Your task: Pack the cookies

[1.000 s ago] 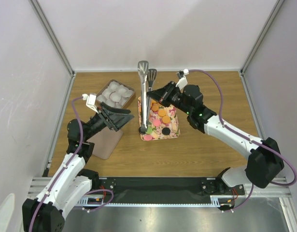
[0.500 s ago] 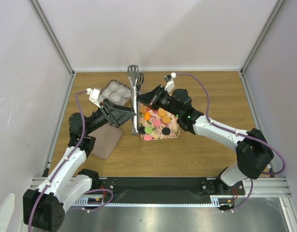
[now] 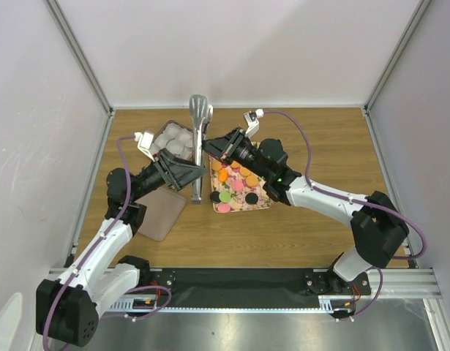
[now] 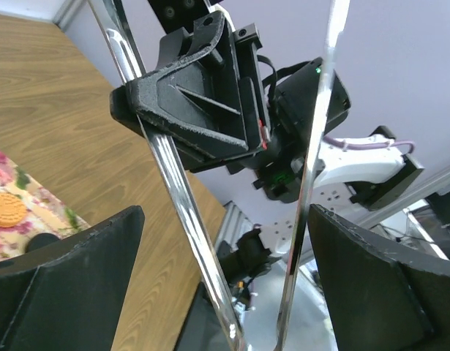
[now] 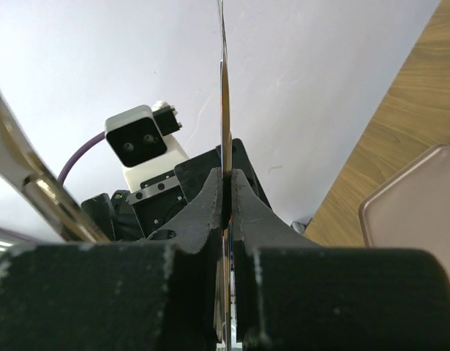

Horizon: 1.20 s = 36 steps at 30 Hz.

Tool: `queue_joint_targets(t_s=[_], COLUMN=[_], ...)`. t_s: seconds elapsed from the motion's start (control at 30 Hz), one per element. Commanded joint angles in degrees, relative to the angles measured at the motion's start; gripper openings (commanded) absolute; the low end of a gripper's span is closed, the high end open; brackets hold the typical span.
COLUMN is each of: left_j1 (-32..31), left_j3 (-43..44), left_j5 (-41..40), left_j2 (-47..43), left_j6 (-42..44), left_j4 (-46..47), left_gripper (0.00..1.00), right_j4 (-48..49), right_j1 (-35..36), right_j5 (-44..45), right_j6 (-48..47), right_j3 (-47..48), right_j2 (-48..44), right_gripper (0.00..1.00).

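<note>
The cookies (image 3: 236, 184), small orange, pink, green and black discs, lie on the floral tray (image 3: 262, 200) at the table's middle. My right gripper (image 3: 212, 145) is shut on one arm of the metal tongs (image 3: 197, 139) and holds them nearly level, pointing front to back, beside the tray's left edge. In the right wrist view the gripper (image 5: 226, 179) pinches that thin tong arm (image 5: 223, 88). My left gripper (image 3: 193, 174) is open, and both tong arms (image 4: 173, 183) pass between its fingers (image 4: 71, 270) without being clamped. One orange cookie (image 4: 5, 208) shows at the left edge of the left wrist view.
A brown box (image 3: 160, 134) holding white crinkled paper cups stands at the back left, behind the tongs. Its flat lid (image 3: 160, 213) lies on the wood to the left of the tray, under my left arm. Grey walls enclose the table.
My right gripper has carried the tongs left, from over the tray to its left edge. My left gripper has barely moved and now stands around the tong arms.
</note>
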Motion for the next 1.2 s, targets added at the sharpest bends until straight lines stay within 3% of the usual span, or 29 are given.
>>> queue_joint_targets(t_s=[0.0,0.33,0.6,1.17], left_j1=[-0.78,-1.05,-1.05,-1.05], left_j3=[1.56,1.38,1.03,1.38], left_j5=[1.56,1.82,1.47,1.91], left_j2=[0.81,0.64,0.11,-1.82], left_j6=[-4.3,-6.68,-7.38,-4.84], left_j4=[6.13,8.16,8.34,4.39], left_gripper=[0.99,0.93,0.88,0.72], right_j4=[10.84,23.4,25.26,26.41], right_j1=[0.78,2.36,3.77,4.47], right_j5=[1.98,6.19,10.5,10.5], right_j6=[0.19,1.25,0.54,-1.83], right_j3=[-0.1,-4.05,-5.46,-6.26], right_j2=[1.53,4.0,4.17,3.83], right_gripper=[0.0,0.0,0.0,0.0])
